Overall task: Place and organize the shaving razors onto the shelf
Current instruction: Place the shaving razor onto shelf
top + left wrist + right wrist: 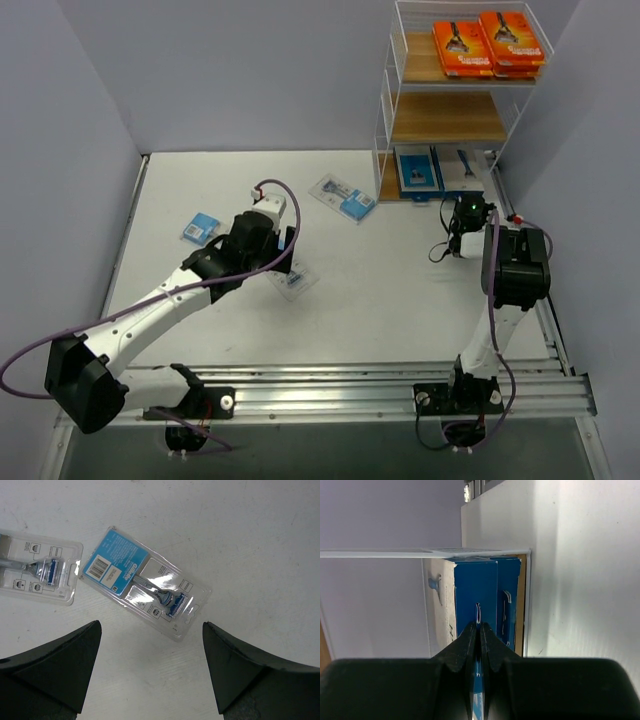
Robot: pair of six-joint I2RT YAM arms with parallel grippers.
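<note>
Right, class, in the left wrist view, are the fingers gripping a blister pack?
No, the left fingers stand wide apart, and the nearest blister pack lies flat on the table beyond their tips, untouched.

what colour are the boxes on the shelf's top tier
The boxes are bright orange; top external view.

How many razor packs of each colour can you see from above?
Orange boxes on the shelf's top tier: 3
Blue boxes on the bottom tier: 2
Clear blister packs on the table: 3
Total: 8
</note>
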